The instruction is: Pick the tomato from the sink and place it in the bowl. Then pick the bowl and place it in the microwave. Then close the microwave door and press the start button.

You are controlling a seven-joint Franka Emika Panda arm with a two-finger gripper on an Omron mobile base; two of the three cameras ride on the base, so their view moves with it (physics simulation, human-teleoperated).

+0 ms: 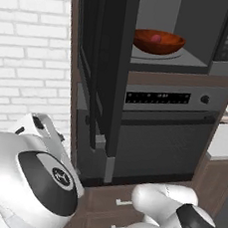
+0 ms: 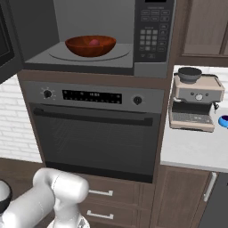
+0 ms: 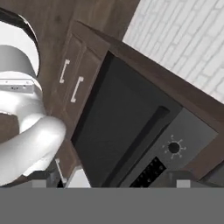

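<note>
Claw (image 3: 113, 181) open, low by oven (image 3: 131, 127) — bowl (image 1: 159, 42) well above.

Even, soft rendered light, faint shadows, slightly blurry, no glare or distortion.

The microwave (image 2: 89, 60) floor is carrying the bowl (image 2: 90, 46), sitting centred; the tomato (image 2: 94, 42) is lying inside.

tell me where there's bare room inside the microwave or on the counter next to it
Inside the microwave, the floor is bare on either side of the bowl, which sits mid-turntable holding the tomato. The counter is free in front of the espresso machine; behind it is the wall.
</note>
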